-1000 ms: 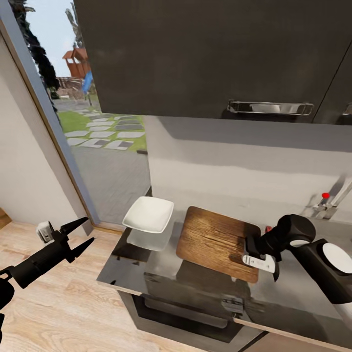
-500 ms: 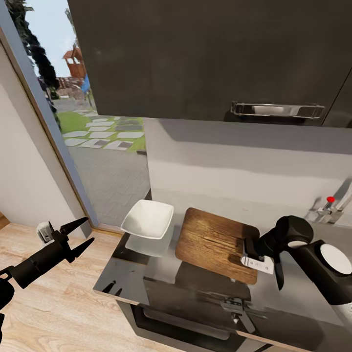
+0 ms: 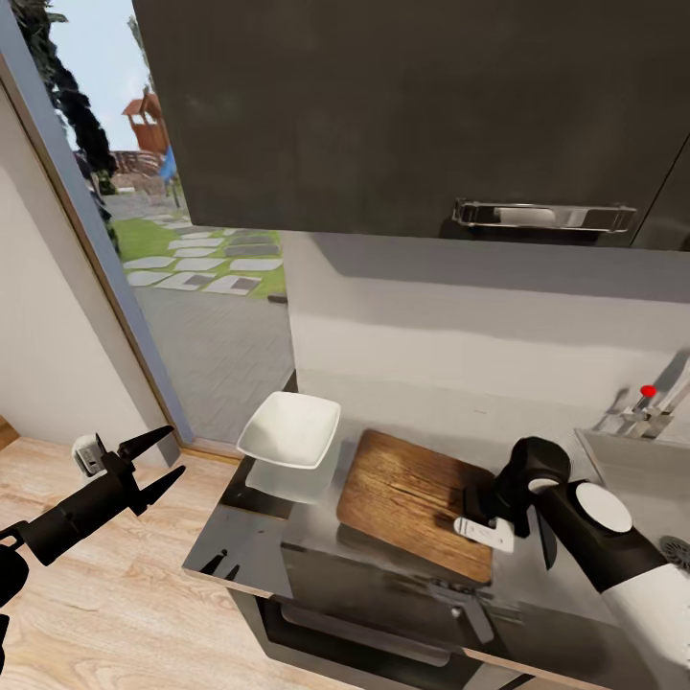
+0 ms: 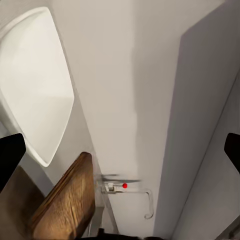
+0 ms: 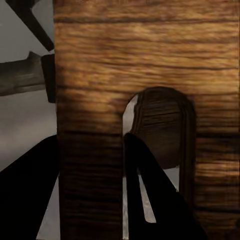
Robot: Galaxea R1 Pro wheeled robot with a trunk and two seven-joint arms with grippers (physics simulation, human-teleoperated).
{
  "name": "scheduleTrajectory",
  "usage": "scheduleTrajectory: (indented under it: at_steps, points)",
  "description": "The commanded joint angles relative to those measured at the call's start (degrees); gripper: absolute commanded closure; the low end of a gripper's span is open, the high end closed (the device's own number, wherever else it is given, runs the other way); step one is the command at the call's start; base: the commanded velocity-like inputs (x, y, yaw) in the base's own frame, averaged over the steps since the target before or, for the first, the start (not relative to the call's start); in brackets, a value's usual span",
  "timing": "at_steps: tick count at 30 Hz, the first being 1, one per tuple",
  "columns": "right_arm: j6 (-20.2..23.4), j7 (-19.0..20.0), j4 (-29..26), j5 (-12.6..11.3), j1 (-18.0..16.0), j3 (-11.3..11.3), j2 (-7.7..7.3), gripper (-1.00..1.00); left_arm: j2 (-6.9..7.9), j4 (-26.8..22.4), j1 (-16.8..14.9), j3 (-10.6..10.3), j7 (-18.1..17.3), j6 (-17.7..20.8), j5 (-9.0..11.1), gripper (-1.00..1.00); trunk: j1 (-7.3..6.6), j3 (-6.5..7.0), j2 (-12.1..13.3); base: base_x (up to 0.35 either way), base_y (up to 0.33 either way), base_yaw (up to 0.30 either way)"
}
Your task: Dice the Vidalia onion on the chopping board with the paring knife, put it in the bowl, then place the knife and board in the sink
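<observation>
Now the right tool [image 3: 482, 513] sits at the right end of the chopping board [image 3: 407, 498], and the right wrist view shows how: one dark finger [image 5: 150, 195] runs through the board's oblong handle slot [image 5: 160, 127] while the other lies along the board's outer edge, so the jaws are closed on the wood [image 5: 145, 50] beside the slot. The board is held a little above the glossy grey table [image 3: 259, 537], its long side angled from far left to near right, with its near right corner close to the table's front edge.

Just left of the board, at the table's far left corner, stands the white bowl [image 3: 288, 428] with its squarish rim; it looks empty in the left wrist view [image 4: 35, 90]. The two are close, and I cannot tell whether they touch.

Far right, the chrome tap with its red knob [image 3: 648, 391] rises behind the sink [image 3: 637, 455], of which a corner of the basin and part of the drain [image 3: 676, 551] show. A dark upper cabinet with a chrome bar handle [image 3: 543, 215] hangs above.

The left tool [image 3: 153, 459] hovers over the wooden floor [image 3: 115, 613], well left of the table, its two pointed fingers spread wide and holding nothing.
</observation>
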Motion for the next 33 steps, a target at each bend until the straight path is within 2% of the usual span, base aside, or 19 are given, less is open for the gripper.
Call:
scheduleTrajectory:
  at_steps: [1, 21, 22, 25, 29, 33]
  points:
    - [-0.3, 0.1, 0.8, 0.4, -0.1, 0.1, 0.10, 1.00, 0.00, 0.0, -0.1, 0.1, 0.6, 0.2, 0.6, -1.00, 0.03, -0.12, -0.1, 0.000, 0.000, 0.000]
    - [-0.4, 0.1, 2.2, 0.7, -0.3, 0.2, 0.38, 1.00, 0.00, 0.0, -0.1, 0.1, 0.6, 0.2, 0.6, -1.00, 0.03, -0.12, -0.1, 0.058, 0.000, 0.000]
    - [-0.4, 0.1, 2.2, 0.7, -0.3, 0.2, 0.40, -1.00, 0.00, 0.0, -0.1, 0.1, 0.6, 0.2, 0.6, -1.00, 0.03, -0.12, -0.1, 0.002, 0.000, 0.000]
    - [-0.4, 0.1, 2.2, 0.7, -0.3, 0.2, 0.73, -1.00, 0.00, 0.0, -0.1, 0.1, 0.6, 0.2, 0.6, -1.00, 0.03, -0.12, -0.1, 0.000, 0.000, 0.000]
    - [-0.3, 0.1, 2.0, 0.7, -0.3, -0.1, 1.98, -1.00, 0.00, 0.0, -0.1, 0.1, 0.6, 0.2, 0.6, -1.00, 0.03, -0.12, -0.1, 0.000, 0.000, 0.000]
    - [-0.3, 0.1, 1.5, 0.7, -0.3, -0.3, 2.22, -1.00, -0.02, 0.0, -0.1, 0.1, 0.6, 0.2, 0.6, -1.00, 0.03, -0.12, -0.1, 0.000, 0.000, 0.000]
